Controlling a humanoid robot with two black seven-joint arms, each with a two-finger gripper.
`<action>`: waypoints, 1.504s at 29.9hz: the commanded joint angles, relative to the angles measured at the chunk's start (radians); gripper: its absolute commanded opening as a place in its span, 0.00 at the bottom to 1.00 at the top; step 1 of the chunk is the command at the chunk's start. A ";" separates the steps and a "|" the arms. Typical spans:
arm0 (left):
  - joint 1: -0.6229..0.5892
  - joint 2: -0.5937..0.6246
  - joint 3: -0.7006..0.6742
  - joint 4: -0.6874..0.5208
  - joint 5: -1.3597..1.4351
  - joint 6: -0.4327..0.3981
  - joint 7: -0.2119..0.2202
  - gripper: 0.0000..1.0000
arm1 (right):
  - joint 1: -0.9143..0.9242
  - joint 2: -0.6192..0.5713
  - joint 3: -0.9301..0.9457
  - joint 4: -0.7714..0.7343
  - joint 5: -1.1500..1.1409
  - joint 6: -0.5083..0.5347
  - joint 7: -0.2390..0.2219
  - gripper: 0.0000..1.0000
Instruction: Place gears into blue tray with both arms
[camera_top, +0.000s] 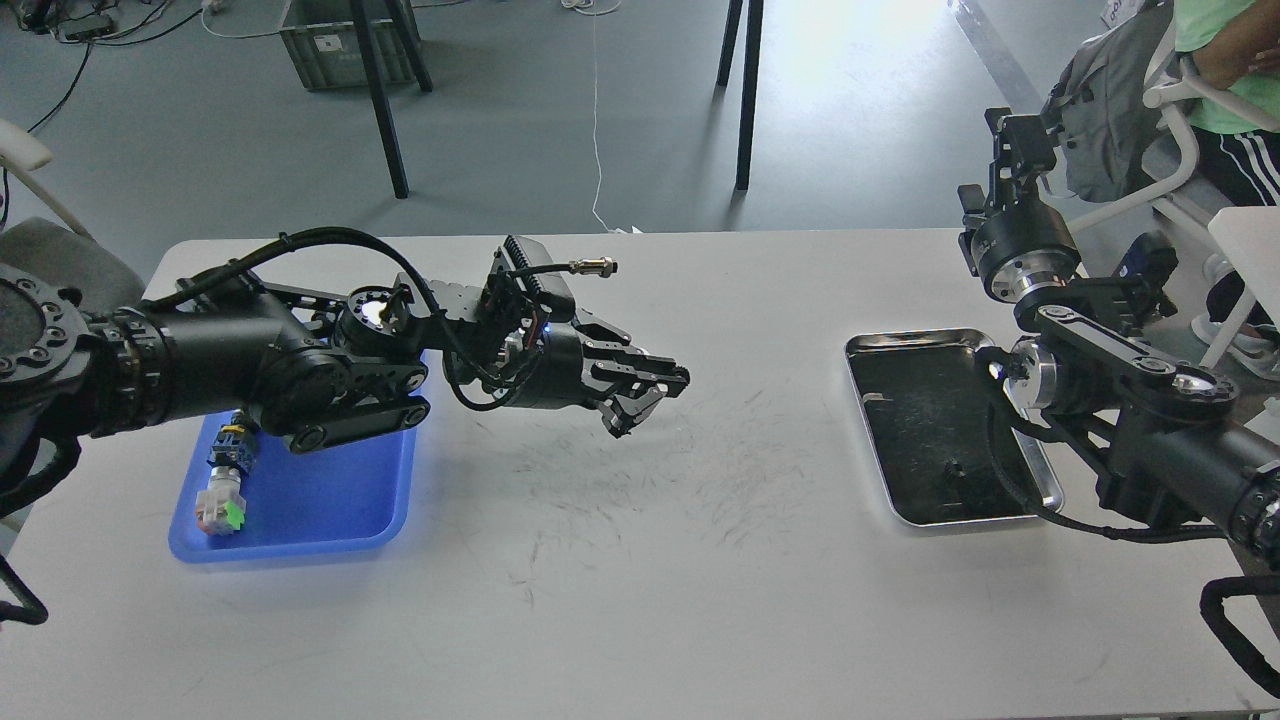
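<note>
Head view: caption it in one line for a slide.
Left gripper hovers mid-table between blue tray and steel tray; right gripper is raised at the table's far right.

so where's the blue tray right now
In the head view, the blue tray sits on the table's left side, partly under the left arm, with a push-button switch lying inside it.

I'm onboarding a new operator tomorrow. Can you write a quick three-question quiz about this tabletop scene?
1. True or false: the left gripper hangs directly above the blue tray.
2. Which tray holds the small dark object that may be a gear? A) blue tray B) steel tray
3. Fill in: the push-button switch with the green cap lies in the ____ tray.

Key: 1 false, it is over bare table to the tray's right. 2 B. 3 blue.
</note>
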 joint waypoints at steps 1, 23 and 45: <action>-0.028 -0.101 0.001 0.049 -0.001 -0.005 0.000 0.13 | 0.012 0.000 0.000 -0.003 0.000 0.000 0.000 0.97; 0.004 -0.177 0.027 0.227 -0.076 -0.043 0.000 0.13 | 0.015 -0.035 -0.003 0.003 -0.001 0.002 0.000 0.97; -0.003 0.365 0.130 -0.050 0.140 -0.039 0.000 0.13 | 0.015 -0.037 -0.003 0.003 -0.005 0.006 0.000 0.97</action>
